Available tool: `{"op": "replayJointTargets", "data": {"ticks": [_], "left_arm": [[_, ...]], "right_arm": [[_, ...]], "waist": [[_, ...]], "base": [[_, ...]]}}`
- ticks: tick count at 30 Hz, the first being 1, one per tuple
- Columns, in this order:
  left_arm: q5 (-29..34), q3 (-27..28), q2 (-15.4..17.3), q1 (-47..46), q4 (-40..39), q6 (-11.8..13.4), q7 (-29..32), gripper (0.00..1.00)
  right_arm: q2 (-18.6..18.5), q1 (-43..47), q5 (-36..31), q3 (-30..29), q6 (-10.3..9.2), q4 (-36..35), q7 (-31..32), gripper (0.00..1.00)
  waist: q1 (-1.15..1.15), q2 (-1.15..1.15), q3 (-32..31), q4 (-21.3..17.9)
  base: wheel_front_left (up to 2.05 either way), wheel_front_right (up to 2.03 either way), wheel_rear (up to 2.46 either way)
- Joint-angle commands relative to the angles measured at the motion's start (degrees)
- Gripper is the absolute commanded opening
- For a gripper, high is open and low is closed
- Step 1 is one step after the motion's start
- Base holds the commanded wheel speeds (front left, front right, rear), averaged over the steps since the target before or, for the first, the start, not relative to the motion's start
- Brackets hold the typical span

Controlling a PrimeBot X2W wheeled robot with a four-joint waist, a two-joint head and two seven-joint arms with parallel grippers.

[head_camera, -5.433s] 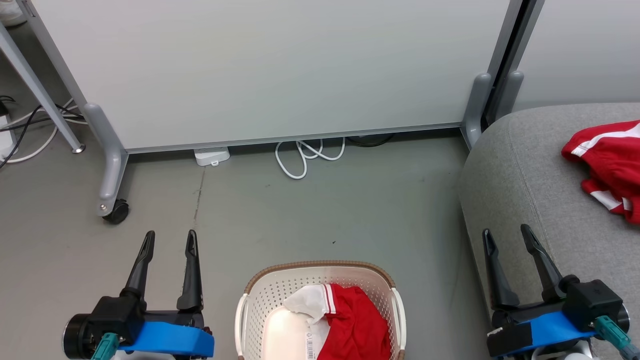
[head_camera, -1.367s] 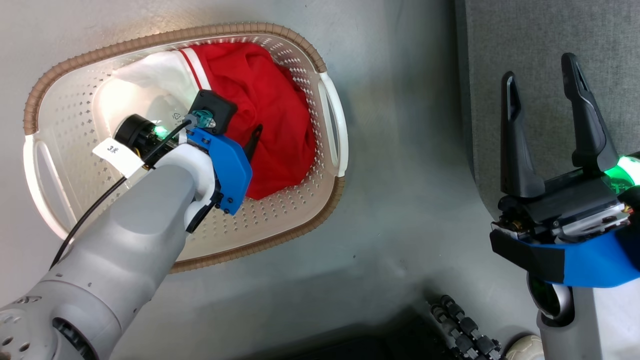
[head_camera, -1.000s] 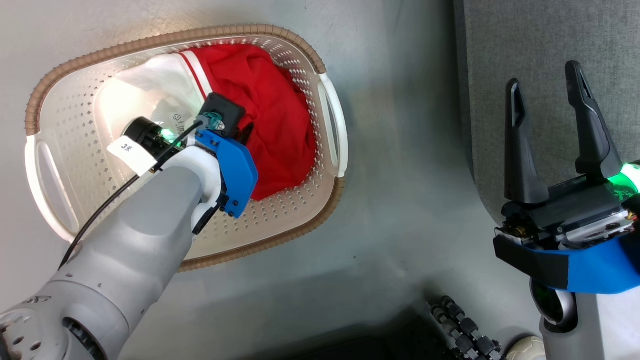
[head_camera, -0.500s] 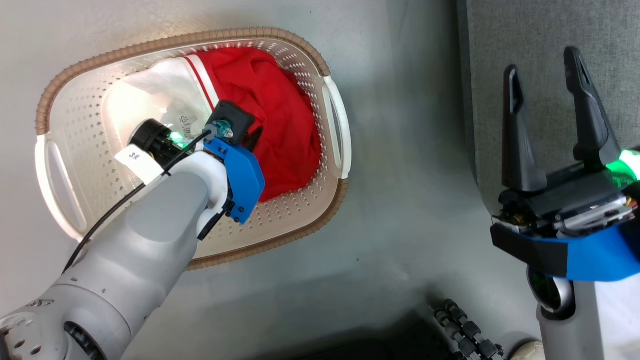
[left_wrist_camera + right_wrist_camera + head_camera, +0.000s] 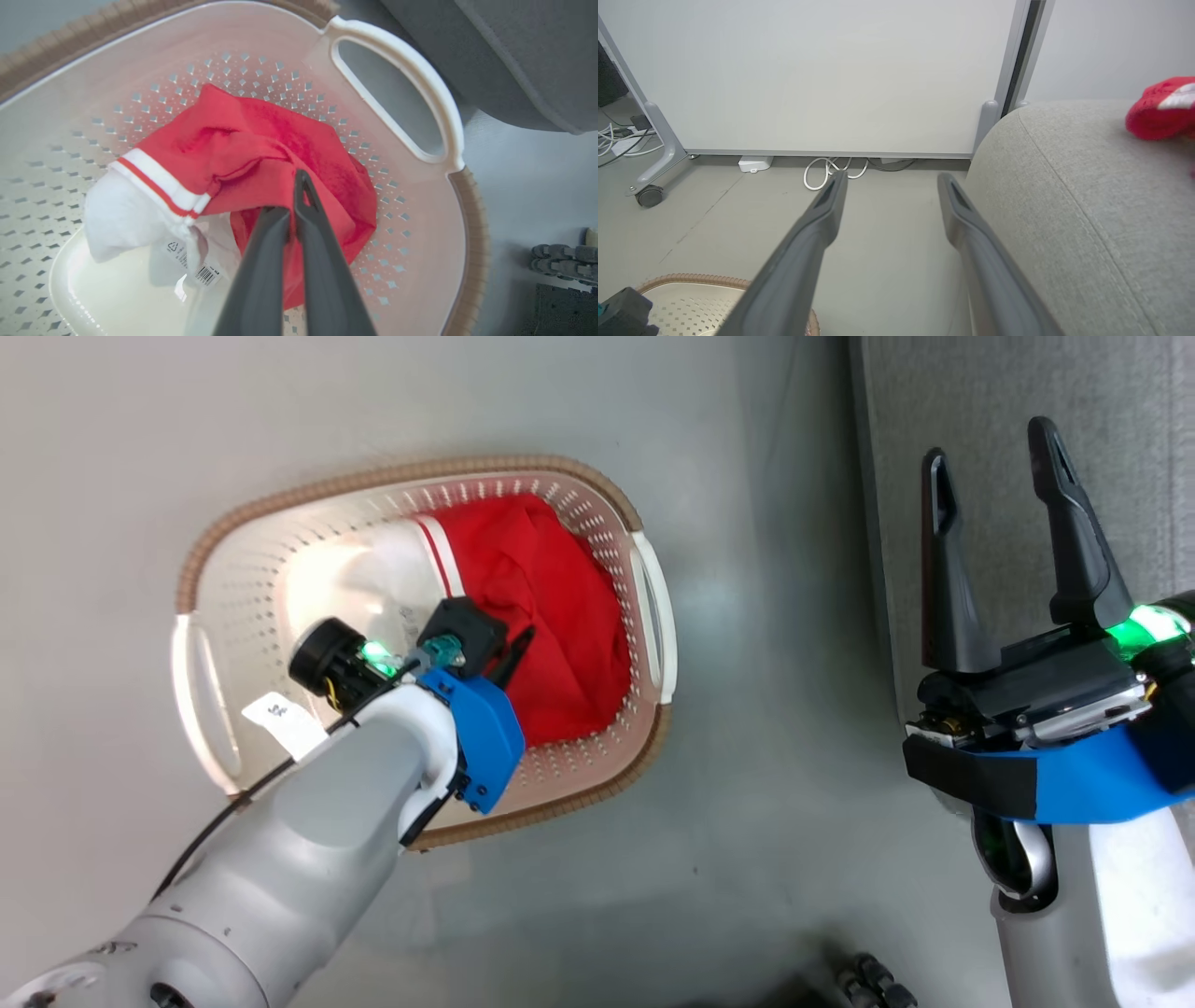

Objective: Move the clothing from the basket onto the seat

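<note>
**Left claw closed on garment inside basket; right claw open and empty beside seat**

1. Left claw (image 5: 288,200): reaches down into the basket (image 5: 392,476). Its two fingers are pressed almost together, with a fold of the red garment (image 5: 261,140) pinched between them near the tips. In the left wrist view the cloth drapes over the tip of one finger.

2. Red garment: lies inside the basket, bunched against the wall on the side nearest the seat (image 5: 1139,392). Its white trim panel (image 5: 121,214), edged with a white and red stripe, hangs toward the basket's bare middle. A barcode sticker (image 5: 205,274) shows on the basket floor just beside that panel.

3. Basket: stands on the grey floor (image 5: 747,784), upright, near the seat but not touching it. One white side handle faces the seat.

4. Right claw (image 5: 990,443): fingers spread wide apart with nothing between them. It hangs over the front edge of the seat, well apart from the basket. Whether it touches the upholstery cannot be told.

5. Second red garment (image 5: 1157,109): rests on top of the seat, at the far right of the right wrist view, partly cut off by the edge.

6. Surroundings: a pale partition panel (image 5: 822,70) stands behind the floor area on a castor (image 5: 648,196), with a white cable (image 5: 826,170) coiled at its foot.
</note>
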Motion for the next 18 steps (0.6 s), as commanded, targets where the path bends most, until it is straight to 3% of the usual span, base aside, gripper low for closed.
{"op": "replayJointTargets", "data": {"ticks": [1, 18], "left_arm": [[0.1, -0.1, -0.4, 0.7, -0.4, -0.1, -0.8, 0.0], [-1.6, 0.4, 0.6, 6.6, -3.6, -0.1, -6.3, 0.0]], "right_arm": [[0.0, -0.5, -0.1, -0.1, 0.03, 0.5, 0.0, 1.0], [0.0, 3.0, 0.6, -0.3, 0.03, 6.6, 0.0, 1.0]], "waist": [[0.0, 0.0, -2.8, 1.3], [0.0, 0.0, -19.1, 5.6]], "base": [[0.0, 0.0, 0.0], [0.0, 0.0, 0.0]]}}
